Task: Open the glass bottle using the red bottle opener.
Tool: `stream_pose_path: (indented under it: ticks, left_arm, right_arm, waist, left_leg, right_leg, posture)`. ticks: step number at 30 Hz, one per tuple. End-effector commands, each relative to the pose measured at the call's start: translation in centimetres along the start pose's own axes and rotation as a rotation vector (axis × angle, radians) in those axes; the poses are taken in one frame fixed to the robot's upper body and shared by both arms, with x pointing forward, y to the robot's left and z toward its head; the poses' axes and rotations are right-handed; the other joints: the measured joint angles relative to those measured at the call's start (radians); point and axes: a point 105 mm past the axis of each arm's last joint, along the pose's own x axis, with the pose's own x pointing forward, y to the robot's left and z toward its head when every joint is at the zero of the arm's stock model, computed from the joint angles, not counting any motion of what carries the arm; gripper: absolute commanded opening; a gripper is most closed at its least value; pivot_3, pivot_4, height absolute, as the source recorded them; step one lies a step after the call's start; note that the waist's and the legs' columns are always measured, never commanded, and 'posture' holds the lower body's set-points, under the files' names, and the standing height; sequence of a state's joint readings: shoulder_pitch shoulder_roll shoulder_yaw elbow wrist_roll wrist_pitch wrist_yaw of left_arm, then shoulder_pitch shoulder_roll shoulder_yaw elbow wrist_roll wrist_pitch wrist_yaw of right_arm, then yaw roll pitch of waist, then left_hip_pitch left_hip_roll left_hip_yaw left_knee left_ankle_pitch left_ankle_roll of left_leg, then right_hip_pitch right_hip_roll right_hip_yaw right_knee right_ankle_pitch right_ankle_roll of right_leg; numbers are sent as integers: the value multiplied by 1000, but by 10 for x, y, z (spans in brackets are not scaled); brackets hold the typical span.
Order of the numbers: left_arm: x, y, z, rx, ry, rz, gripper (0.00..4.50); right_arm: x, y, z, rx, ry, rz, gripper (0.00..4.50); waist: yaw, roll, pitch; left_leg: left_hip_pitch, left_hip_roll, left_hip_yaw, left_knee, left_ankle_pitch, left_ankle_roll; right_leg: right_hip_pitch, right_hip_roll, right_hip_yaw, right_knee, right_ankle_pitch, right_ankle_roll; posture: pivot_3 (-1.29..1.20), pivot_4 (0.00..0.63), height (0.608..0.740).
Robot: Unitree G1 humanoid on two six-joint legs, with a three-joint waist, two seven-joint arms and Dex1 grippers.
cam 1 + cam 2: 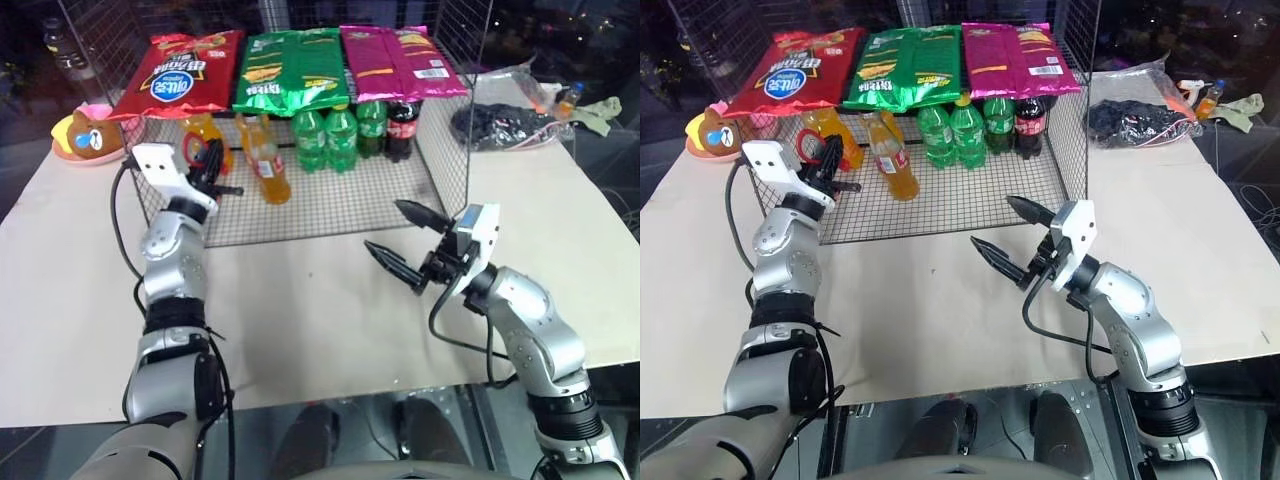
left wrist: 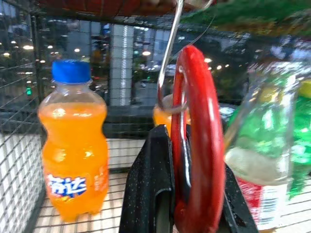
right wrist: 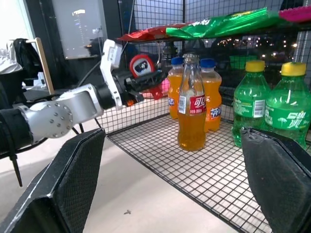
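On the counter (image 1: 300,300), inside the wire rack (image 1: 330,200), the glass bottle (image 1: 268,160) stands upright, just right of the left gripper (image 1: 205,172), jaws clenched on the red bottle opener (image 2: 197,141). The right gripper (image 1: 400,245), jaws released, waits farther off.

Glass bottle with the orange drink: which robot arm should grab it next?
Probably the right. The right pincer is open and holds nothing, and it points toward the small clear glass bottle on the wire rack. The left pincer is shut on the flat red bottle opener.
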State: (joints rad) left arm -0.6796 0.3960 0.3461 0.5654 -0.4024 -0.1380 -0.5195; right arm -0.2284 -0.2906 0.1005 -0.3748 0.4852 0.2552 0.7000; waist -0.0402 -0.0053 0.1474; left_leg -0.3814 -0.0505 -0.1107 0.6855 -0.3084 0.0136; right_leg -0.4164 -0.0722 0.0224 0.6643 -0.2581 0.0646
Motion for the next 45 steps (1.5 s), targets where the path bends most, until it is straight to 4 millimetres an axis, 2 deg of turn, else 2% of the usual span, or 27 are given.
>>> stream_pose_path:
  ticks: [1,12,17,20,24,29,42,43,44,45]
  left_arm:
    - [1,-17,16,-83,-44,-94,54]
    - [-10,-47,4,-368,81,-282,54]
    - [-32,-99,1,-591,206,-568,54]
    - [-47,-131,-6,-682,331,-725,54]
    - [-62,-157,-10,-732,455,-885,54]
    - [-67,-166,-11,-736,527,-980,54]
    - [-77,-177,-22,-733,577,-1045,54]
    - [-76,-177,-22,-735,574,-1039,0]
    - [-76,-177,-22,-736,572,-1035,0]
    - [-76,-178,-22,-731,571,-1031,0]
  right_arm:
    - [5,2,12,-39,-51,26,4500]
    - [8,2,13,-27,-58,16,4500]
    - [11,11,-5,107,59,68,4500]
    - [19,6,-13,155,124,66,4500]
    - [26,16,-15,321,201,183,4500]
    - [20,29,-22,488,356,301,4500]
    - [30,36,-21,653,384,339,4500]
    - [30,38,-21,657,395,349,3979]
    - [29,39,-23,659,405,355,3758]
    - [29,39,-24,657,417,355,3262]
  waist:
    - [0,0,0]
    - [-1,0,0]
    - [-1,0,0]
    - [-1,0,0]
    - [-1,0,0]
    - [-1,0,0]
    - [-1,0,0]
    - [-1,0,0]
    - [-1,0,0]
    - [-1,0,0]
  left_leg:
    - [0,0,0,0,0,0]
    - [0,0,0,0,0,0]
    - [0,0,0,0,0,0]
    - [0,1,0,1,0,0]
    - [1,0,0,1,0,0]
    - [1,1,0,1,0,0]
    - [1,1,0,0,0,0]
    - [1,1,0,0,0,0]
    - [1,1,0,0,0,0]
    - [1,1,0,0,0,0]
  right_leg:
    - [0,0,0,0,0,0]
    - [0,0,0,0,0,0]
    - [0,0,0,0,0,0]
    - [0,0,0,0,0,0]
    - [1,0,1,1,0,0]
    - [1,0,0,1,0,0]
    - [1,0,0,0,0,0]
    - [1,0,1,0,0,0]
    - [1,0,0,0,0,0]
    - [1,0,0,0,0,0]
  posture:
    - [0,150,740]
    - [0,150,740]
    - [0,150,740]
    - [0,150,740]
    - [0,150,740]
    - [0,150,740]
    - [0,150,740]
    - [0,150,740]
    - [0,150,740]
    - [0,150,740]
